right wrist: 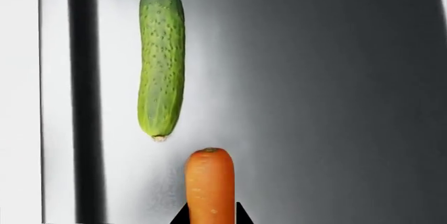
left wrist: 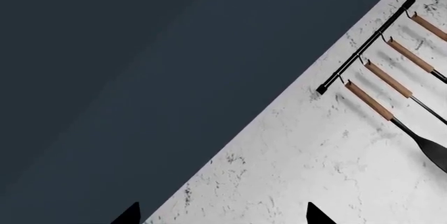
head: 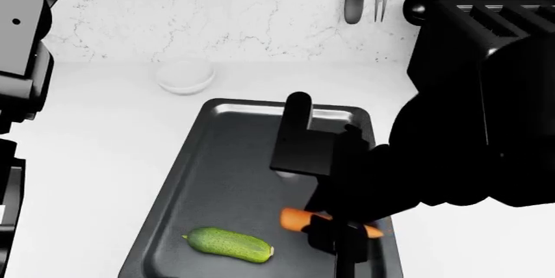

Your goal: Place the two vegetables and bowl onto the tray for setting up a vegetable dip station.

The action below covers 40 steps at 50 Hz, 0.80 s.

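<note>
— Pincer on the right (right wrist: 209,219) first: what is it doing?

— It is clenched on the carrot (right wrist: 209,187); the right wrist view shows the two dark tips pressed against the carrot's sides. In the head view the carrot (head: 295,219) is over the near right part of the tray (head: 217,161), but I cannot tell whether it touches the floor of the tray yet.

— And the other pincer?

— The left pincer (left wrist: 223,216) is up near the wall, well apart from the desk (head: 95,141). Only its two tips show at the edge of its own view, spread wide with nothing between them, so I judge it released.

— How should the carrot go down?

— Largest thing first: keep inside the tray's rim, which runs close on the right. Then mind the cucumber (head: 230,244), already lying on the tray just beside the carrot's thick end. Lower until the carrot rests flat, let go gently so it does not roll, and lift straight up.

— What is left after that?

— The bowl (head: 184,75), on the desk behind the tray, off it. The left arm sits closer to it.

— Any brands or writing?

— None readable. The utensils (left wrist: 391,77) on the wall rail are plain.
</note>
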Available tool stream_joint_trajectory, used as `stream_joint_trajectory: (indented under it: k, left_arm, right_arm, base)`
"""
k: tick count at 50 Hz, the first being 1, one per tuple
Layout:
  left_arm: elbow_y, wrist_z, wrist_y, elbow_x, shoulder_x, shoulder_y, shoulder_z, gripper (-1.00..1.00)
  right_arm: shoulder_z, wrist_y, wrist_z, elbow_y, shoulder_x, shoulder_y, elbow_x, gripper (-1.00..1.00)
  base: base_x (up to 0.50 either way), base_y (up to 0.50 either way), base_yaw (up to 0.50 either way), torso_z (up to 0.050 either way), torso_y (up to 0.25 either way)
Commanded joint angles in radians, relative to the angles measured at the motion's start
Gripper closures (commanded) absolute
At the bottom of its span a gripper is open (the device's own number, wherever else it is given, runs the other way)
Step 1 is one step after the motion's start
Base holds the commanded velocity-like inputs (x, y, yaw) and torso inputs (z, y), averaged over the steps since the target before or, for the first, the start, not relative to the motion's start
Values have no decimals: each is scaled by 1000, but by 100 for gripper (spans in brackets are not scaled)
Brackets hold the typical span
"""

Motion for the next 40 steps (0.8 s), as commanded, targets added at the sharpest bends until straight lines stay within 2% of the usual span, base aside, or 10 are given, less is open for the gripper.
stream_joint_trajectory:
  k: [1, 40]
  left_arm:
    - [-1, -2, 1, -2, -1, 1, 0, -100]
    - [-12, -9, 16, -3, -2, 11, 3, -100]
  right_arm:
    - [-10, -24, -14, 36, -18, -33, -49, 100]
    - [-38, -30, 27, 3, -5, -92, -31, 100]
  base:
    - [0, 0, 0, 0, 0]
    - [0, 0, 0, 0, 0]
